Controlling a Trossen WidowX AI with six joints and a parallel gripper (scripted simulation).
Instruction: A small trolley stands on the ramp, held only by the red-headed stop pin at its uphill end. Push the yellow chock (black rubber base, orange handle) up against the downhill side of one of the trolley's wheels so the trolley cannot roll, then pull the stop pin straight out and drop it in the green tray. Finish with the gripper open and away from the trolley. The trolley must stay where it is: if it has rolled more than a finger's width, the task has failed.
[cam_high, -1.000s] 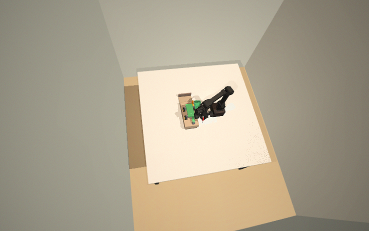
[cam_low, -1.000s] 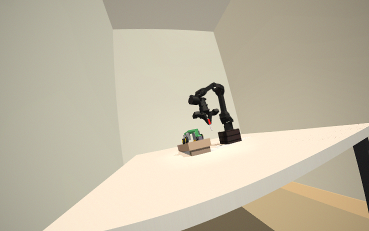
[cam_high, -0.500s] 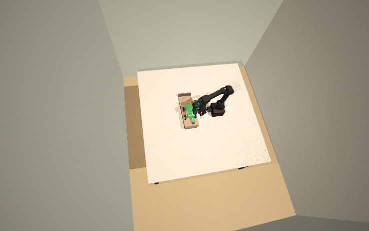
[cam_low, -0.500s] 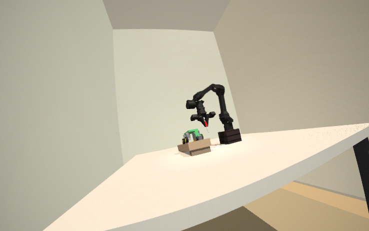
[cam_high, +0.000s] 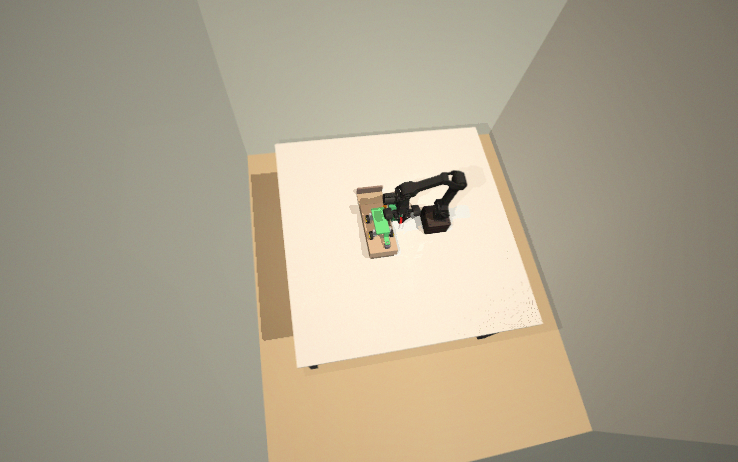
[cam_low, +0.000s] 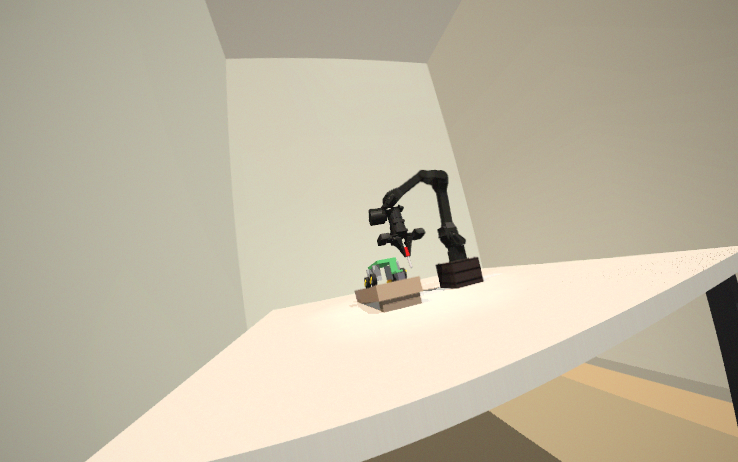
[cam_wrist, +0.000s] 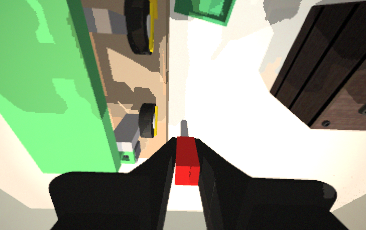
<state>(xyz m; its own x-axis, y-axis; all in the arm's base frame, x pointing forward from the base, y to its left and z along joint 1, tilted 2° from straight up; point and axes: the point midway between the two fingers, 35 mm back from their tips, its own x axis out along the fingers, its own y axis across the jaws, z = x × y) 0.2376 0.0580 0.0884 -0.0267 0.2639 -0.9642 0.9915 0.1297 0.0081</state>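
My gripper (cam_high: 401, 219) (cam_low: 406, 248) (cam_wrist: 184, 142) is shut on the red head of the stop pin (cam_low: 406, 252) (cam_wrist: 187, 172). The pin's grey shaft points down, free of any hole, above the table beside the ramp. The green trolley (cam_high: 380, 222) (cam_low: 387, 263) (cam_wrist: 40, 100) stands on the ramp (cam_high: 382, 253) (cam_low: 400, 289) (cam_wrist: 132, 70), left of the gripper in the wrist view. A bit of the chock's orange handle (cam_high: 385, 206) shows near the trolley's downhill end; its contact with a wheel is hidden. The green tray (cam_wrist: 227, 21) is partly visible at the wrist view's top edge.
The arm's dark base block (cam_high: 435, 222) (cam_low: 460, 273) (cam_wrist: 325, 65) stands on the table (cam_high: 413, 305) (cam_low: 337, 375), on the tray's side of the ramp. An end board (cam_high: 369, 189) stands at the ramp's downhill end. The trolley's wheels are close to the ramp's side edge.
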